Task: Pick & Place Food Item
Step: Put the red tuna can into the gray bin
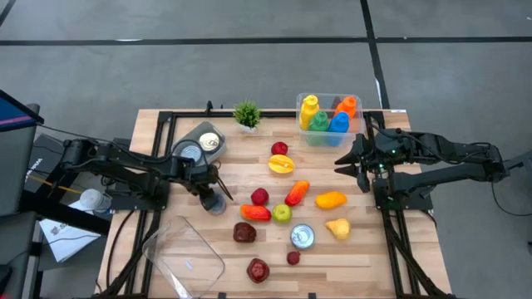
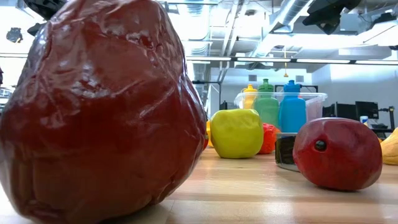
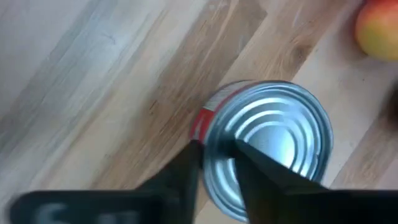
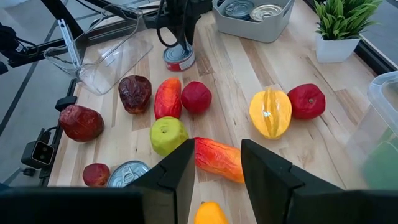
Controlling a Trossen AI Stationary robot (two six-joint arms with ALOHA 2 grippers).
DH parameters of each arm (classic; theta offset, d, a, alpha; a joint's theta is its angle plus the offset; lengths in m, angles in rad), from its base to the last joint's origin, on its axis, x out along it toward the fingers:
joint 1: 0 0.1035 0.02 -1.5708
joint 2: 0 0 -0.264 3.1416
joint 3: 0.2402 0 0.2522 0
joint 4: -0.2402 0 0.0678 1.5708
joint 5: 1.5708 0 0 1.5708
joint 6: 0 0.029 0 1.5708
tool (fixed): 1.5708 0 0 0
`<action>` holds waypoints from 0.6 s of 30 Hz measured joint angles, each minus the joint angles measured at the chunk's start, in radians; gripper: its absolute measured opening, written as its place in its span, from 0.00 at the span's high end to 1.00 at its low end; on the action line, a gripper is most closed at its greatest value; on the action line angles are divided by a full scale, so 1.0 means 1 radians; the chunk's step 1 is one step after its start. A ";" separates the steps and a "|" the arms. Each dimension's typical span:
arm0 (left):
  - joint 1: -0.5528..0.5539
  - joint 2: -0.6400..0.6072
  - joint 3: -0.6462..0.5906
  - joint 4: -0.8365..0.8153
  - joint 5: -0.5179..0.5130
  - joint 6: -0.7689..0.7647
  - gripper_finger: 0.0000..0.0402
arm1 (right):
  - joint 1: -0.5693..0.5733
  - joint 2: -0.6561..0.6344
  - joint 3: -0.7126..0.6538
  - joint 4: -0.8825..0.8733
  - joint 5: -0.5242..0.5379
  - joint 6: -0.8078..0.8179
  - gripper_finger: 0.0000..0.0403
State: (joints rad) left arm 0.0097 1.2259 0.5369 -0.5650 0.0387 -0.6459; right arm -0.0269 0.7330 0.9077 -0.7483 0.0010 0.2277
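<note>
Upright, the silver ribbed, red-labelled can (image 3: 267, 146) stands.

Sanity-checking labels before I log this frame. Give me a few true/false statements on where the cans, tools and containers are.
1. The left tool grips the rim of a silver tin can with a red label. True.
2. The right tool holds the green apple. False: it is open and holds nothing.
3. The grey tray holds two cans. True.
4. The clear plastic bin of coloured bottles is empty. False: bottles stand in it.
5. The clear plastic lidless container holds fruit. False: nothing is in it.
</note>
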 joint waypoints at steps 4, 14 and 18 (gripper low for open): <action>0.000 0.001 -0.001 0.050 0.013 -0.036 0.98 | 0.000 0.000 0.000 0.000 0.000 0.000 0.70; 0.015 0.005 -0.002 0.180 -0.146 -0.151 1.00 | 0.000 0.000 0.000 0.061 0.000 0.000 0.70; 0.083 0.005 -0.002 0.223 -0.181 -0.149 1.00 | 0.000 0.007 0.000 0.092 0.000 0.000 0.70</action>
State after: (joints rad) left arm 0.0930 1.2304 0.5346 -0.3418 -0.1422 -0.7947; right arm -0.0269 0.7402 0.9077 -0.6566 0.0010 0.2281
